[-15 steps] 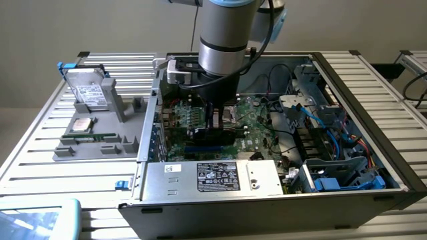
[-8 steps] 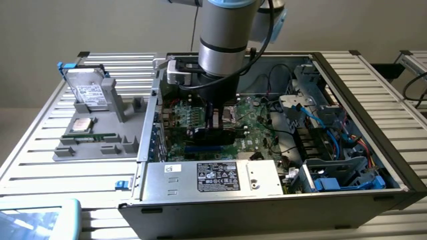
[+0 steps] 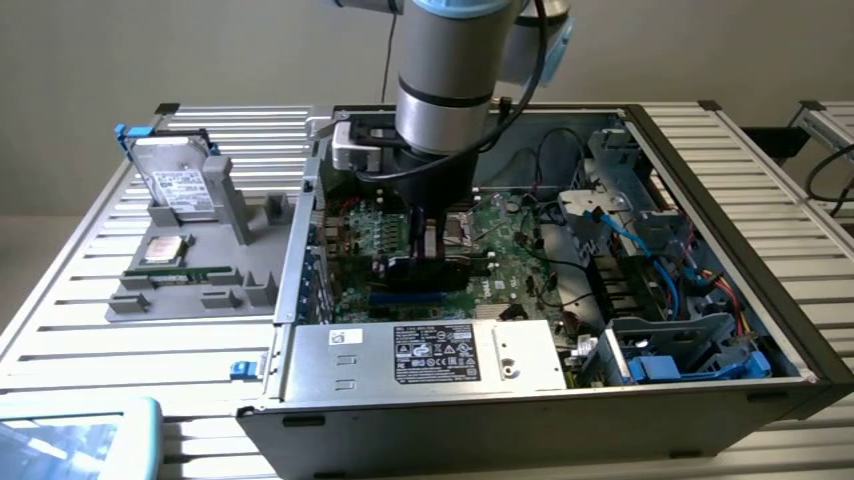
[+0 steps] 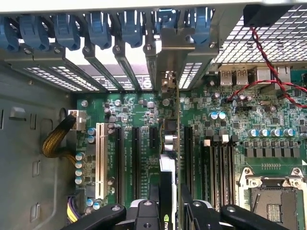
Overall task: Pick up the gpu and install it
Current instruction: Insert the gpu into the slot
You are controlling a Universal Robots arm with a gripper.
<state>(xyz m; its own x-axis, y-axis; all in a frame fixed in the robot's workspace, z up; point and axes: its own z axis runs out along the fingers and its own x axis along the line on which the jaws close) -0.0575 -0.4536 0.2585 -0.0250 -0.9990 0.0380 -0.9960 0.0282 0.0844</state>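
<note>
Since my claw clamps the gpu edge-on at the motherboard slots, exterior-view centre, pickup's done; seating looks unfinished.

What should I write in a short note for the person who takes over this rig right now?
Hand: shut on the graphics card, inside the open computer case.
Card: upright, edge toward the motherboard, its metal bracket at the rear slot openings.
Done: card picked up and brought over the slots.
Left: card not released; whether it sits fully in its slot cannot be told.
</note>
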